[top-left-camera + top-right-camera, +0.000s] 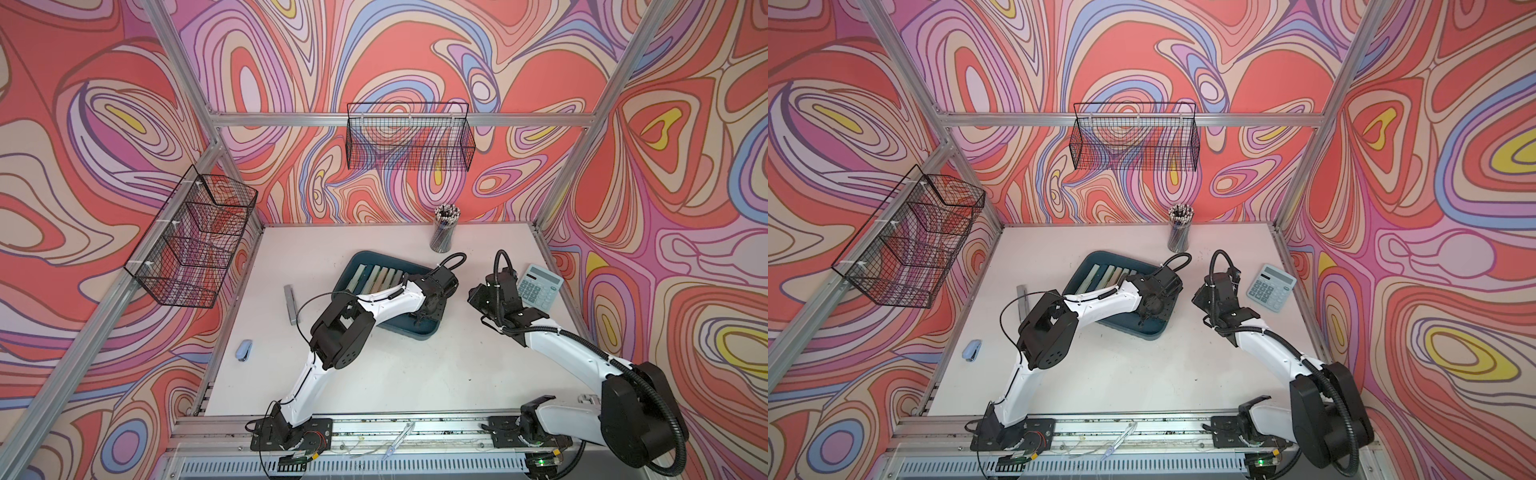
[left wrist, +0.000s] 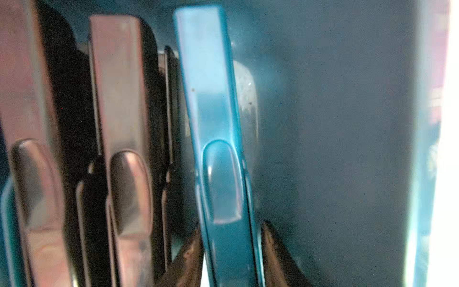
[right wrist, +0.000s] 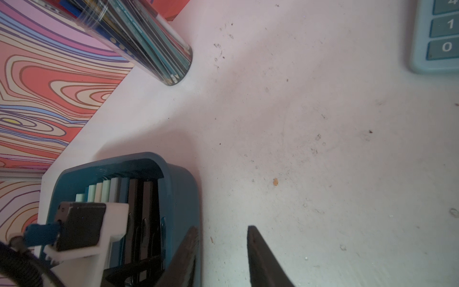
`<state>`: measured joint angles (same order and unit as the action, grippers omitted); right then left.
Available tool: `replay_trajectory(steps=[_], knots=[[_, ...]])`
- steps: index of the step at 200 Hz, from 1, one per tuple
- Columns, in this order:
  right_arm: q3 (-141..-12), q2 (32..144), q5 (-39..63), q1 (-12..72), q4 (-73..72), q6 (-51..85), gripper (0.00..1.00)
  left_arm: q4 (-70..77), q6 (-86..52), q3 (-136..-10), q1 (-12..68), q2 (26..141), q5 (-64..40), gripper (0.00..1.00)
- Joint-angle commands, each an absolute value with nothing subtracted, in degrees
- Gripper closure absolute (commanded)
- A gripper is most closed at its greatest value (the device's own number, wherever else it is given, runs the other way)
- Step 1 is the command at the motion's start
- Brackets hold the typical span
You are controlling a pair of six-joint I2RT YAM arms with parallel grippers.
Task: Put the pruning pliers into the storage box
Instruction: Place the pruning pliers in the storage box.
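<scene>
- Left gripper point(image 2: 231, 238) straddles teal-blue pliers point(image 2: 211, 99), at row's end in storage box point(image 2: 335, 124); clamped or freed, cannot tell.
- Judged light, rigid, glossy-slick: pinch long sides mid-length.
- Grey pliers point(image 1: 291, 303) lie outside on table point(image 1: 374, 374).

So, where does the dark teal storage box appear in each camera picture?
Top views: the storage box lies near the picture centre in both top views.
Left wrist: close up, its dark floor beside the pruning pliers.
Right wrist: one rounded corner, with the pencil cup beyond it.
Shared landmark: the row of pruning pliers inside it.
</scene>
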<state>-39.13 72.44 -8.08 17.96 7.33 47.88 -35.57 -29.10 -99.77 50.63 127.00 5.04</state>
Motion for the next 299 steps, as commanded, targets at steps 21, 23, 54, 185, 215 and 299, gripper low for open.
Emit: replay_trajectory(steps=[21, 23, 54, 185, 215, 299], knots=[[-43.56, 74.71, -8.45, 17.75, 10.56, 43.17, 0.65, -36.78, -25.19, -100.3, 50.38, 118.4, 9.02, 0.57], [-43.78, 74.95, -8.44, 17.75, 10.73, 43.09, 0.65, -36.68, -25.04, -100.11, 50.32, 117.93, 9.22, 0.57], [-45.8, 76.88, -8.41, 19.53, 10.86, 42.46, 0.66, -33.68, -24.6, -93.48, 46.19, 109.24, 9.59, 0.57], [-65.52, 96.76, -16.85, 33.4, 24.7, 41.24, 1.0, -23.04, -28.04, -58.89, 17.09, 79.51, 4.58, 0.57], [-68.92, 99.69, -17.97, 33.4, 28.43, 41.72, 1.0, -22.28, -28.38, -56.98, 15.78, 78.84, 4.81, 0.58], [-72.5, 106.09, -18.68, 33.39, 30.28, 43.16, 1.0, -20.99, -28.0, -55.21, 13.63, 78.84, 3.25, 0.6]])
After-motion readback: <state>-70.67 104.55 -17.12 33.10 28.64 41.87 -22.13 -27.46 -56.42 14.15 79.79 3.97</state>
